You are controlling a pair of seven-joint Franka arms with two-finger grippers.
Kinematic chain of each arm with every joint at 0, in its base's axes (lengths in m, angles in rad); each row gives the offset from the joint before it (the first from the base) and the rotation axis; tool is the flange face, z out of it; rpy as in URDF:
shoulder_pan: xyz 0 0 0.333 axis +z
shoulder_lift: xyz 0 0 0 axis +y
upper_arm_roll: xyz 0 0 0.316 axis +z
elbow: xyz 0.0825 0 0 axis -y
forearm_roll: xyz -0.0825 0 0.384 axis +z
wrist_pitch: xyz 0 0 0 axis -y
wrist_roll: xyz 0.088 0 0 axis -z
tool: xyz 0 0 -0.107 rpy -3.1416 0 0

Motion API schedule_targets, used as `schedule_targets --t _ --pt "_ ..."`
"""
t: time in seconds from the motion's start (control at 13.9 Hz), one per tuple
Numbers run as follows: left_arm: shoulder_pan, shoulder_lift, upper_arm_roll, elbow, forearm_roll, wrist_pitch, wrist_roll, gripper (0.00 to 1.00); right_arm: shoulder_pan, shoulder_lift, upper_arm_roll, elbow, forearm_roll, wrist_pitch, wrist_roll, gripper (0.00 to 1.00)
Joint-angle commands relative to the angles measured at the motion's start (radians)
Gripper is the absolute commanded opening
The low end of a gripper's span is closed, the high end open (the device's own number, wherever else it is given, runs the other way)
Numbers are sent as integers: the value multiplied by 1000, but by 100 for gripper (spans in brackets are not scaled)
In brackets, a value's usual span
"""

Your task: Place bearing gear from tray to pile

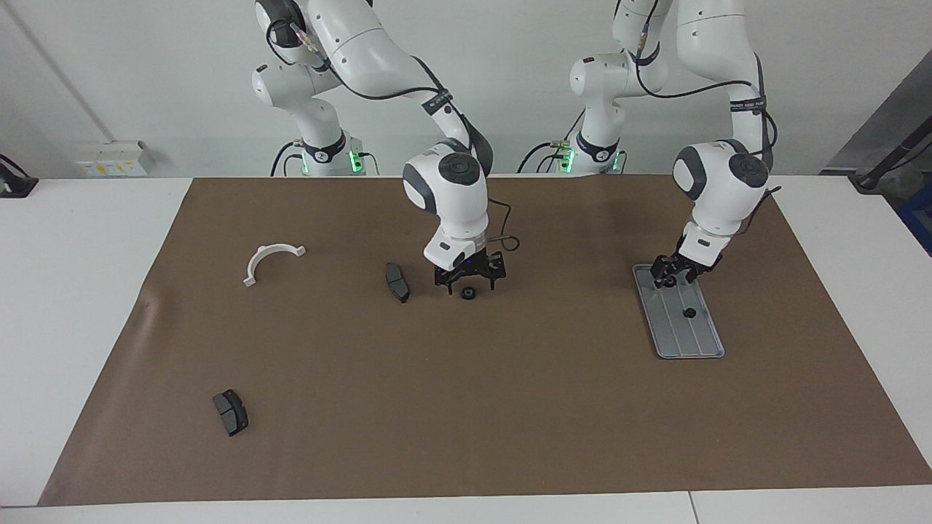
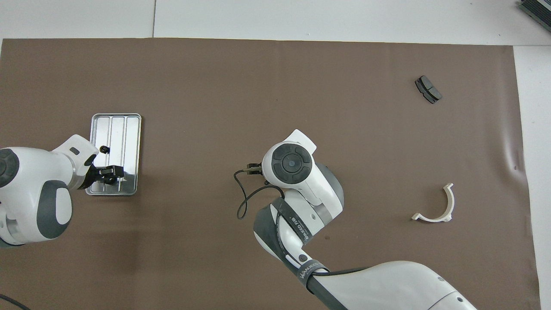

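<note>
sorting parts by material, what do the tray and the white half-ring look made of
The tray: probably metal, silver-grey with a dull sheen and pressed lengthwise ridges. The white half-ring: likely plastic, matte plain white with small end tabs, though painted metal can't be ruled out.
</note>
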Motion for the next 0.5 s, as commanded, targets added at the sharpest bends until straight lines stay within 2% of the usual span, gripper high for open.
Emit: schedule_targets --t 0.0,0.07,0.43 --pt "-7 -18 2 -40 -3 38 -14 69 -3 -7 0 -47 -42 15 10 100" --pt "-7 -18 4 -43 -3 38 -14 62 -3 -8 2 -55 -47 20 10 100" --pt "-7 -18 2 -43 -3 29 -16 37 11 -14 2 -75 -49 21 16 84"
